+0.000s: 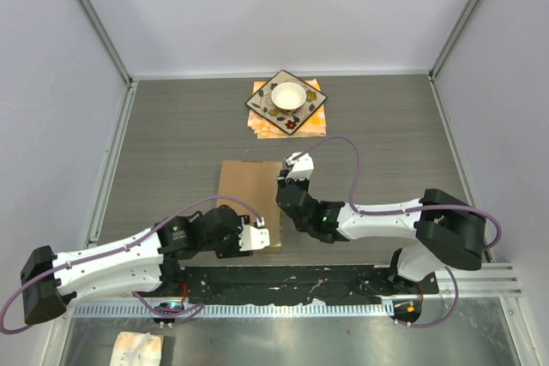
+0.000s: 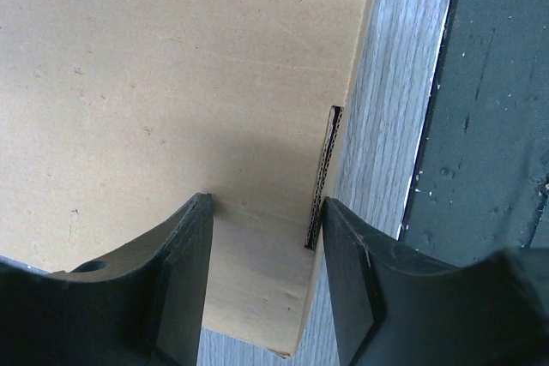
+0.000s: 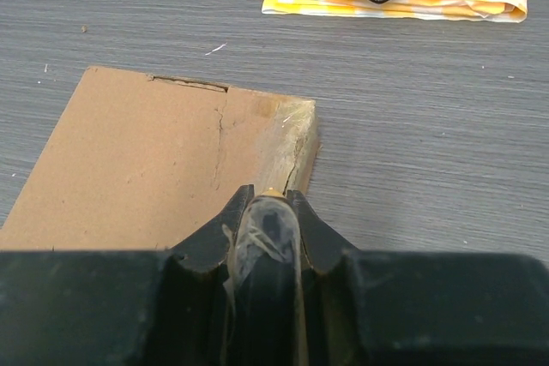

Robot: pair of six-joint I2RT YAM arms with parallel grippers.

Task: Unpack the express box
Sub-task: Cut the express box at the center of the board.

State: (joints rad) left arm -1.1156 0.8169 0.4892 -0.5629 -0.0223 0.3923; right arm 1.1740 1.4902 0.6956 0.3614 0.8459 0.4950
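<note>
From where I stand, the left gripper (image 2: 262, 276) sits at the near right corner of the express box (image 1: 247, 199). Its jaws are spread, one finger over the cardboard top and the other just beside the edge, and it grips the box's edge. The box lies flat on the grey table (image 1: 171, 135), in the middle, just ahead of both arms, lid down.

To the right, the right gripper (image 3: 268, 196) hovers at the box's right edge near the far corner. Its jaws are pressed nearly together on what looks like a clear tape strip (image 3: 262, 242) lifted off that edge.

I'd judge the unpacking barely begun: the seal looks partly peeled, the box is still unopened, and nothing is out. The patterned plate (image 1: 262, 102) stands well beyond.
</note>
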